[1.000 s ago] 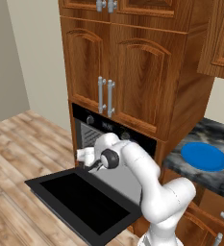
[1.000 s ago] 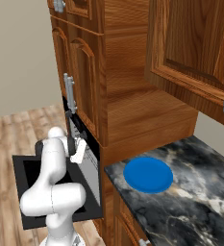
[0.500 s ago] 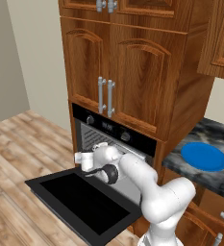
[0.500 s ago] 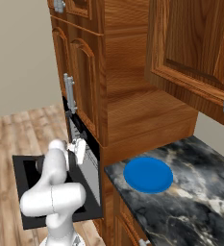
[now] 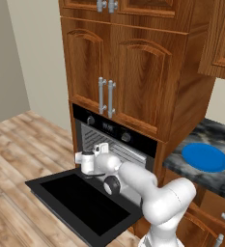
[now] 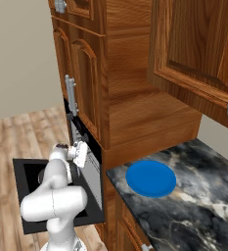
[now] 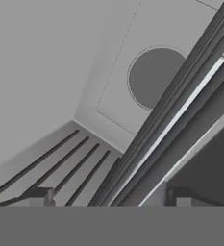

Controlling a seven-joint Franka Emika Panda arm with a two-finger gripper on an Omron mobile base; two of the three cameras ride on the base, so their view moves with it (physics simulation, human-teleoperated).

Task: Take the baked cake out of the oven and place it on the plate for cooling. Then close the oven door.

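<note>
While the oven door (image 5: 82, 202) lies dropped flat and open, I hold my pincer (image 5: 95, 155) at the mouth of the oven (image 5: 116, 144), reaching toward the cavity. In the hand view its two dark tips stand well apart with nothing between them, so I judge the pincer wide and empty. That view looks along the grey inner walls, the side rails and the wire rack (image 7: 171, 120), with a round fan cover (image 7: 156, 77) on the back wall. The baked cake cannot be made out in any view; I judge it sits deeper on the rack, hidden from me.

Step in hand: the reach for the cake. The next move calls for locating the slice, pushing in level with the rack, then closing on it. The plate (image 6: 150, 178) waits bare on the countertop (image 6: 198, 196), to the right of the oven.

Writing: the small display between the knobs is too blurred to read; no brands or labels are visible.
</note>
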